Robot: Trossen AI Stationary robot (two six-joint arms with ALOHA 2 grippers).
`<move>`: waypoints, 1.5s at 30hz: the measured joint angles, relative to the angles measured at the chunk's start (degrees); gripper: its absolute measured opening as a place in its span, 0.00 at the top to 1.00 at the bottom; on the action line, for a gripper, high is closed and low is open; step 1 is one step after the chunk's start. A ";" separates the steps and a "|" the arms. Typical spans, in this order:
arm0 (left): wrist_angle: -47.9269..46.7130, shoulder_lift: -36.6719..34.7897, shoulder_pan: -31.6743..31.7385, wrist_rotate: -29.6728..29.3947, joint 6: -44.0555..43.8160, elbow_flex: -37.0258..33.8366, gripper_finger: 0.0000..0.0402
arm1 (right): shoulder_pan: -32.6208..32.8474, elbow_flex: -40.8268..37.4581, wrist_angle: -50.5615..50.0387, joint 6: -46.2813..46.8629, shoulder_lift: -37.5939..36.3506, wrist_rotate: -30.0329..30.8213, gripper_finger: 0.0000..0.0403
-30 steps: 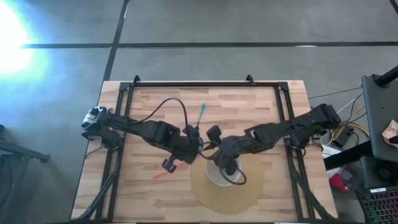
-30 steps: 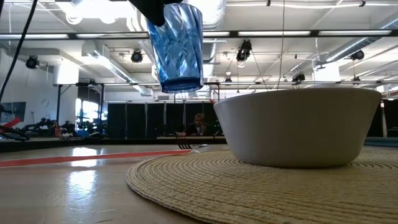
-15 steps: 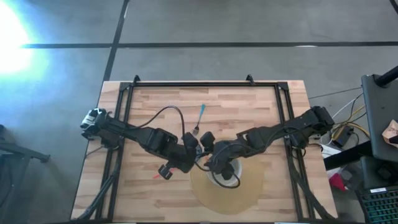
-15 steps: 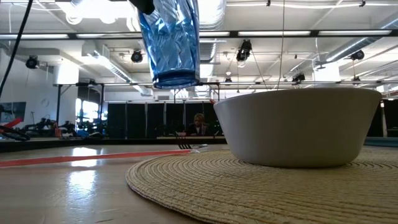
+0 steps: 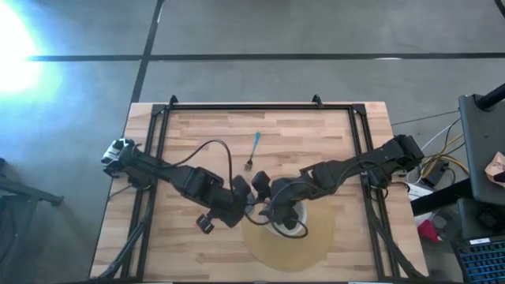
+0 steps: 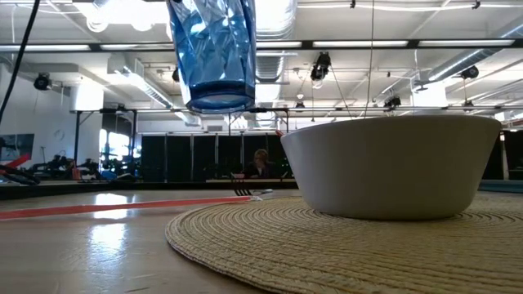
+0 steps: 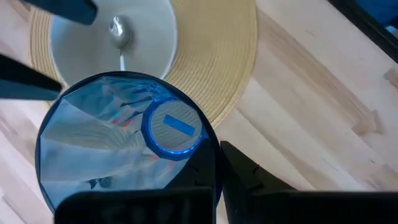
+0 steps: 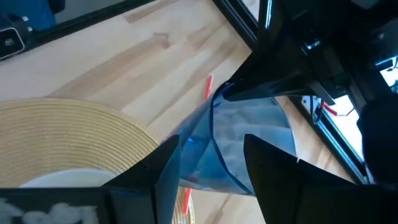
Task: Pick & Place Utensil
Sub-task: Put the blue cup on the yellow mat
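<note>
Left gripper (image 7: 205, 180): pinching blue cup (image 6: 212, 53), held aloft beside white bowl (image 6: 391, 167) on woven mat (image 6: 343, 245). Right gripper (image 8: 208, 158): part open near the cup, handover under way. Fork (image 5: 252, 150): untouched on table (image 5: 316, 134). Next move likely needs the right gripper to close.

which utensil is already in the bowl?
The silver-headed one, lying inside the white bowl; the blue-handled fork and the red utensil lie on bare wood.
</note>
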 joint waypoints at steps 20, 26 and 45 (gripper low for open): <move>2.92 -0.02 -3.62 4.01 2.71 0.00 0.99 | 1.45 -0.18 5.68 -3.61 1.18 -8.98 0.57; 2.98 -0.02 -3.67 4.98 2.61 -0.02 0.98 | 1.51 -0.20 6.20 -4.84 1.65 -8.98 0.57; 2.95 -0.11 -3.59 1.02 2.12 -0.66 0.99 | 2.28 0.39 0.33 -2.18 -3.33 -3.18 0.57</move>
